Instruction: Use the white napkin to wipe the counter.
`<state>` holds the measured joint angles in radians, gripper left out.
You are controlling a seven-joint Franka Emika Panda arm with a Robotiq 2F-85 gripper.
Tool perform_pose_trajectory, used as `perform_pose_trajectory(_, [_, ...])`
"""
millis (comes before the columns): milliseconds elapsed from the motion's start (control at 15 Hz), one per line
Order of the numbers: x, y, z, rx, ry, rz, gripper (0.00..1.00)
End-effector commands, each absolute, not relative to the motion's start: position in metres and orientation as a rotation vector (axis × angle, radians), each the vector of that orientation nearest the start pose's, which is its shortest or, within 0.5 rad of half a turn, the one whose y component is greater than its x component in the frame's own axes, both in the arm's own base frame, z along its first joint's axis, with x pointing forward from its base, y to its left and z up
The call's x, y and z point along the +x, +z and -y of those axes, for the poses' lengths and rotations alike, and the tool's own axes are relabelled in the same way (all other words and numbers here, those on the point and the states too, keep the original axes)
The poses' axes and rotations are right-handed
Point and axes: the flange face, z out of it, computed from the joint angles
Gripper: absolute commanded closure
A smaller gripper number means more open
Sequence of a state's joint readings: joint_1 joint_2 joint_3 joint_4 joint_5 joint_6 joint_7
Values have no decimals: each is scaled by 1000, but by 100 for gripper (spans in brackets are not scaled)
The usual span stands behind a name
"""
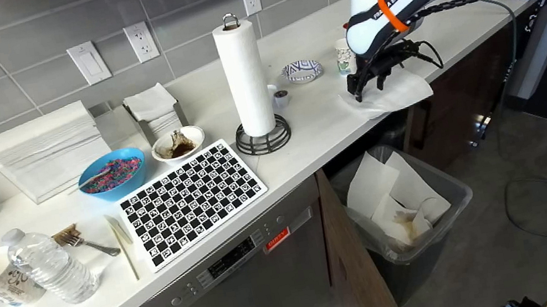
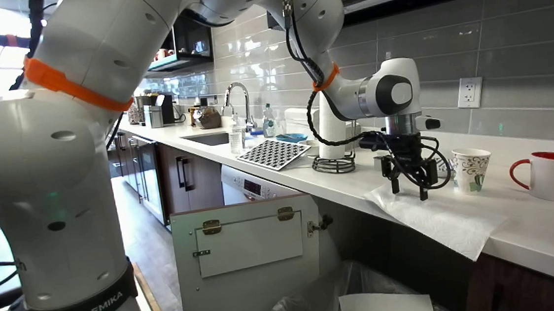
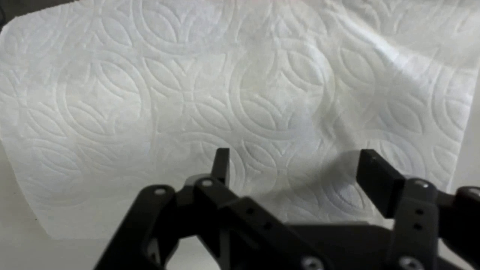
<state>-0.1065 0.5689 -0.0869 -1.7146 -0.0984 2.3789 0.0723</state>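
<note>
The white napkin [image 1: 400,91] lies on the counter [image 1: 315,132], slightly creased, with part hanging over the front edge. The napkin shows in an exterior view [image 2: 445,224], and its embossed surface fills most of the wrist view [image 3: 168,97]. My gripper [image 3: 294,152] is open, its two fingers wide apart over the napkin with nothing between them. In both exterior views the gripper [image 1: 369,91] [image 2: 409,195] points down at the napkin near its back part. The fingertips are very close to the napkin; I cannot tell whether they touch it.
A patterned paper cup [image 2: 471,172] and a white mug with red handle [image 2: 550,178] stand behind and beside the gripper. A patterned bowl [image 1: 302,71] and paper towel roll [image 1: 247,85] stand along the counter. A bin [image 1: 458,194] and open cabinet door [image 2: 245,257] are below.
</note>
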Motion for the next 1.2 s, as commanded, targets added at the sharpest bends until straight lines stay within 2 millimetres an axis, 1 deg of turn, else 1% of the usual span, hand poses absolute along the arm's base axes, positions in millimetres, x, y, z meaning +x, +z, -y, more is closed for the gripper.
perform_pose_trajectory(0, [677, 256, 131, -3230, -133, -307, 35])
perform_pose_trajectory(133, [679, 254, 131, -3221, -132, -313, 57])
perform_pose_trajectory(267, [679, 254, 131, -3209, -132, -324, 73])
perform_pose_trajectory(400, [681, 258, 132, -3203, -144, -332, 88])
perform_pose_trajectory(467, [681, 260, 132, -3199, -149, -336, 95])
perform_pose_trajectory(533, [681, 263, 132, -3196, -155, -339, 100])
perform_pose_trajectory(933, [683, 289, 126, -3206, -198, -302, 100])
perform_pose_trajectory(1133, [688, 307, 121, -3209, -252, -265, 100])
